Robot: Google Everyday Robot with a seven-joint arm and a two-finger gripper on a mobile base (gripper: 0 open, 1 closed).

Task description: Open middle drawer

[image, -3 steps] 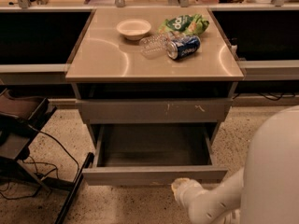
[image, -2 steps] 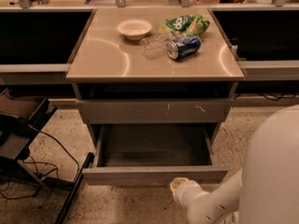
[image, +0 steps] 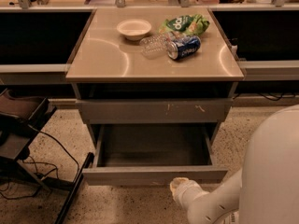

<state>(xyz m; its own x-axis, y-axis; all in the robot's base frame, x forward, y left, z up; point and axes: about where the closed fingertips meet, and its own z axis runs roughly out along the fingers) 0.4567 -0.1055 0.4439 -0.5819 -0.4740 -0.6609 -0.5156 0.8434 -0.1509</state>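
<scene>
The middle drawer is pulled out from the cabinet. Its plain grey front faces me and the grey box inside looks empty. Above it is the closed grey front with pale scratch marks. My gripper is at the end of the white arm, low at the drawer front's lower edge, right of its middle. Only its pale rounded end shows.
The tan cabinet top holds a white bowl, a clear plastic bottle, a blue can and a green chip bag. A black cart and cables stand on the speckled floor at left. My white body fills the lower right.
The end of my arm has stayed almost in place at the drawer front. The drawer stays pulled out as before.
</scene>
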